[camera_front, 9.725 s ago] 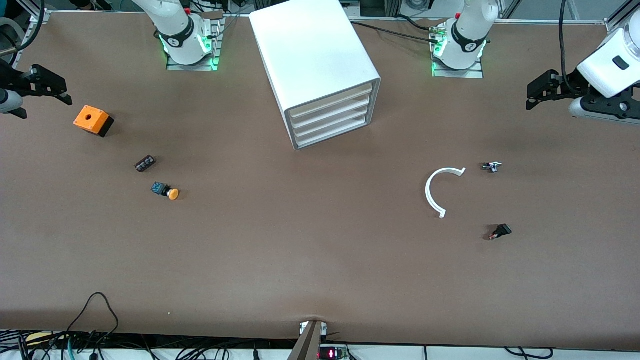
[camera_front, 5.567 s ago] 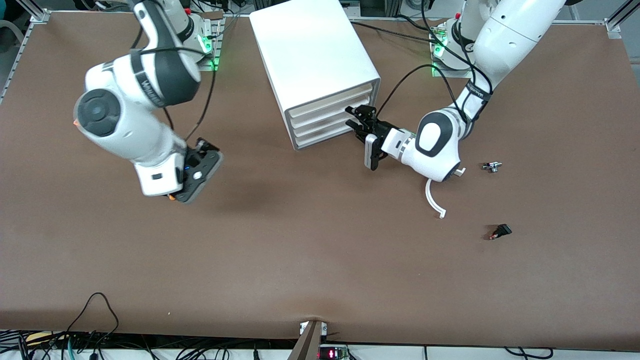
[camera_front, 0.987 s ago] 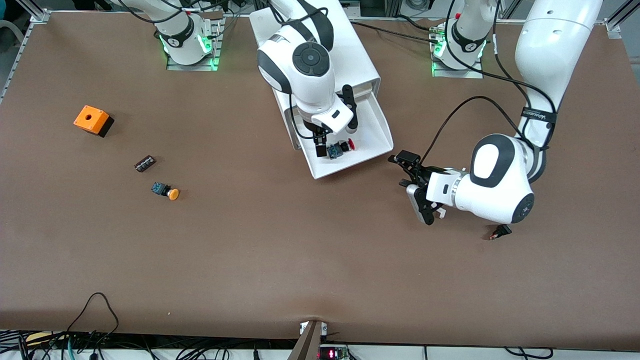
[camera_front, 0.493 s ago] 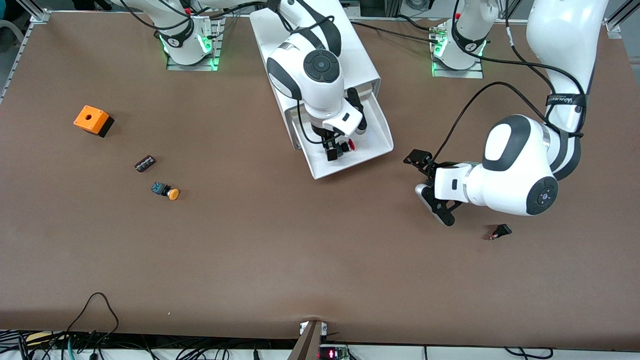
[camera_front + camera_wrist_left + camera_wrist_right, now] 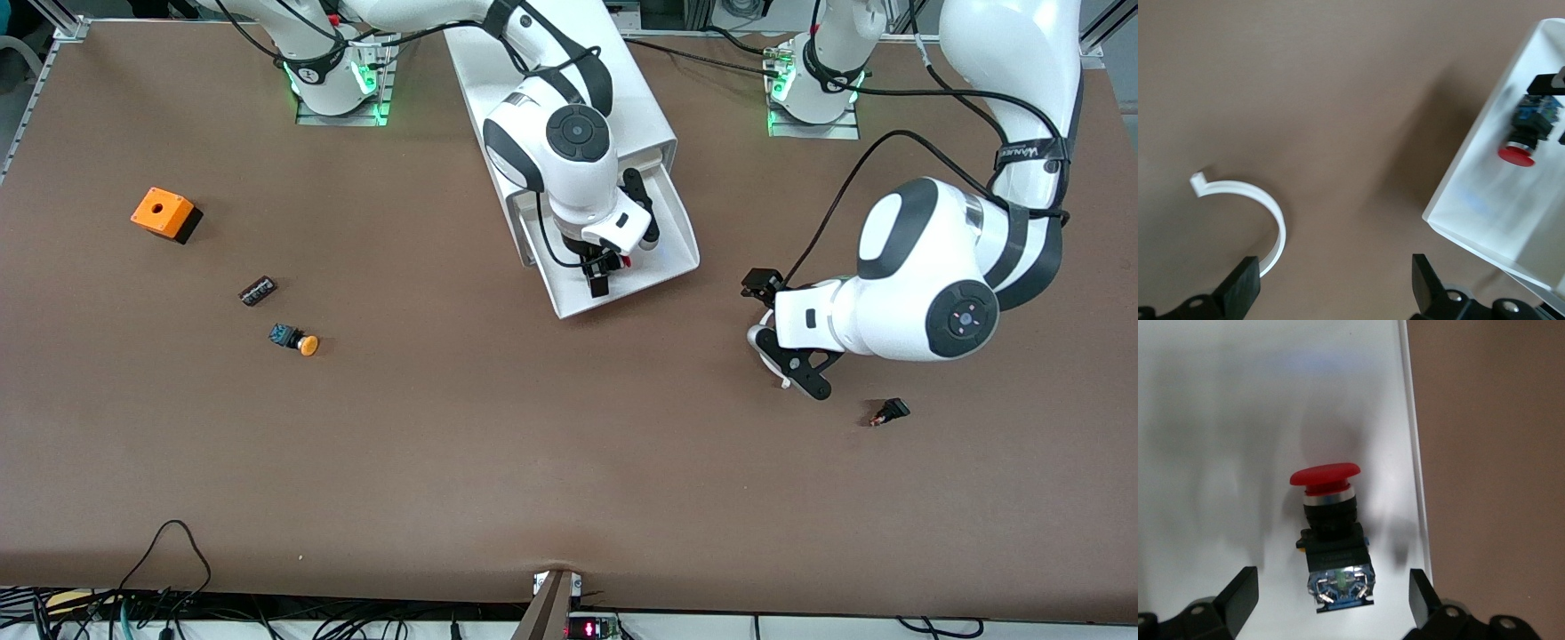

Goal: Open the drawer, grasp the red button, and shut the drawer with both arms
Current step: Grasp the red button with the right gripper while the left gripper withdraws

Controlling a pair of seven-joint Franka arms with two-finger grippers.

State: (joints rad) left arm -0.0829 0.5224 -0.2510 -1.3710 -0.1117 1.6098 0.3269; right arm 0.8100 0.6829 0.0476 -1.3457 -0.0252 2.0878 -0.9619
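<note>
The top drawer [image 5: 680,233] of the white cabinet [image 5: 551,80] stands pulled out. In it lies the button [image 5: 1331,533] on its side, with a red cap [image 5: 1325,475] and a dark body; it also shows in the left wrist view as the button [image 5: 1528,127]. My right gripper [image 5: 1331,600] hangs open just above it, one finger on each side of the terminal end, not touching. From the front the right gripper [image 5: 605,271] hides most of the button. My left gripper [image 5: 761,286] is open and empty over the table beside the drawer, toward the left arm's end.
A white curved strip [image 5: 1265,207] lies under the left gripper. A small black part [image 5: 891,411] lies nearer the camera. Toward the right arm's end are an orange box [image 5: 164,213], a dark block [image 5: 257,291] and an orange-capped button [image 5: 298,340].
The drawer, shut in the earliest frames, now stands open. Over the last second the right gripper settled over the button, and the left arm drew away from the drawer toward its own end.
</note>
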